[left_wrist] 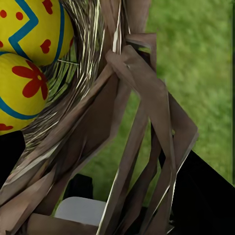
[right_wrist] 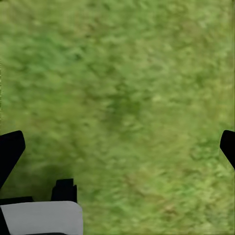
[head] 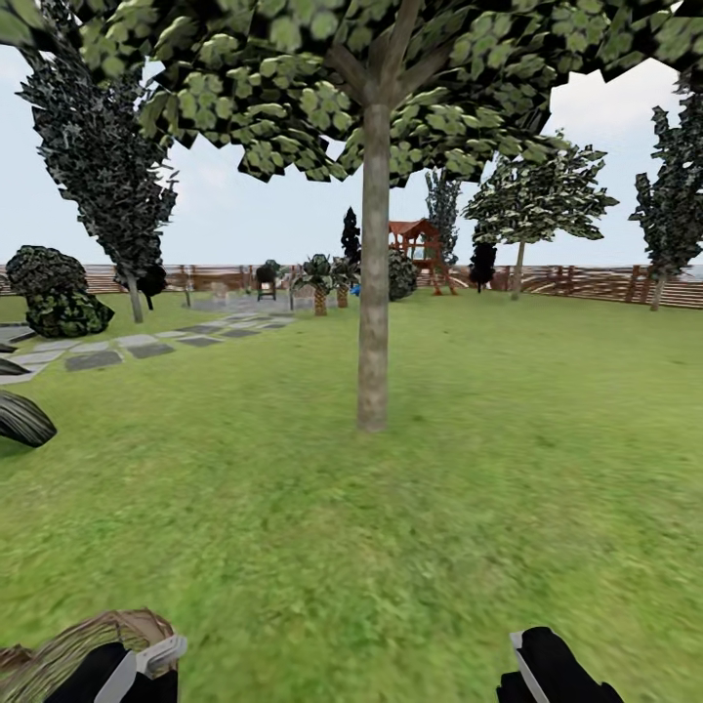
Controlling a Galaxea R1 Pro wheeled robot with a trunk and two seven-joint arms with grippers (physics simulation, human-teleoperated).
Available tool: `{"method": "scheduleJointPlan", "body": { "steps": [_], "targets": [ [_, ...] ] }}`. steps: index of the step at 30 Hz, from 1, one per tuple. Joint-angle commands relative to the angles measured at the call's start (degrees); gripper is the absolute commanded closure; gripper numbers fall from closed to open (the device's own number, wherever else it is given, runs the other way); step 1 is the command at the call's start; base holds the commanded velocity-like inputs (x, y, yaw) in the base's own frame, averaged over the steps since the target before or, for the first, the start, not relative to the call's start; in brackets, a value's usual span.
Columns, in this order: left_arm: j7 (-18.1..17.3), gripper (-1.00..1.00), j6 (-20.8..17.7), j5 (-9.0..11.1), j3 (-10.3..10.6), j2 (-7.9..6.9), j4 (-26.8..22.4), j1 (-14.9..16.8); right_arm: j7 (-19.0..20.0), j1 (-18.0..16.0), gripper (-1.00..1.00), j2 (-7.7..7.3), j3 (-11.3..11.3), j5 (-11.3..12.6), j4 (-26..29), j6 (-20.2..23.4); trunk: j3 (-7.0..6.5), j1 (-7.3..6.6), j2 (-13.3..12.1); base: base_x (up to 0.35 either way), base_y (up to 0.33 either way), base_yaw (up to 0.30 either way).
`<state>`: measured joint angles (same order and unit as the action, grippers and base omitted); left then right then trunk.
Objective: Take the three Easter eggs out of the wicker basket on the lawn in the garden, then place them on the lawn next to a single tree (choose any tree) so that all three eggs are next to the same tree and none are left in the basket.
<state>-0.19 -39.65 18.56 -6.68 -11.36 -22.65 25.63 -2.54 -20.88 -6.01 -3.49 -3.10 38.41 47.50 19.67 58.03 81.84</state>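
The robot faces a tree [head: 373, 293] that stands upright on the lawn [head: 508, 469], about mid of the grass stretch in the head view, w/ its leaf canopy spreading across the top. Behind it are a wooden fence [head: 605, 283], a red play structure [head: 420, 244], shrubs and grey paving slabs [head: 117, 350] at the lawn's left edge.

The left gripper [head: 137, 669] is at the bottom left corner of the head view, clamped on the rim of the wicker basket [head: 78, 649]. In the left wrist view the basket's woven wall [left_wrist: 137, 127] passes between the fingers, and two Easter eggs [left_wrist: 27, 54] lie inside, touching each other; a third egg I cannot see.

The right gripper [head: 552, 674] hangs over bare grass [right_wrist: 122, 98], its fingers [right_wrist: 10, 149] wide apart and holding nothing.
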Motion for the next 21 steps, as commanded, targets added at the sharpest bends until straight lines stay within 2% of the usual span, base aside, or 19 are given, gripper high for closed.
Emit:
{"method": "scheduleJointPlan", "body": {
  "steps": [1,4,9,21],
  "targets": [
    [0.01,1.00,-0.34,-0.37,-0.27,0.02,-0.11,0.04,-0.01,-0.03,-1.00,-0.05,-0.29,-0.24,0.07,0.31,0.07,0.04,0.04,0.340,0.000,0.000],
    [0.01,1.00,-0.34,-0.37,-0.27,0.02,-0.07,0.04,-0.01,-0.03,-1.00,-0.05,-0.29,-0.24,0.04,0.25,0.07,0.04,0.04,0.340,0.000,-0.034],
    [0.01,1.00,-0.34,-0.37,-0.27,0.02,-0.11,0.04,-0.01,-0.03,-1.00,-0.05,-0.29,-0.24,0.03,0.22,0.07,0.04,0.04,0.340,0.000,-0.230],
    [0.01,1.00,-0.34,-0.37,-0.27,0.02,-0.06,0.04,-0.01,-0.03,-1.00,0.47,-0.29,-0.25,0.04,0.17,0.07,0.04,0.04,0.340,0.000,-0.011]
  ]
}}
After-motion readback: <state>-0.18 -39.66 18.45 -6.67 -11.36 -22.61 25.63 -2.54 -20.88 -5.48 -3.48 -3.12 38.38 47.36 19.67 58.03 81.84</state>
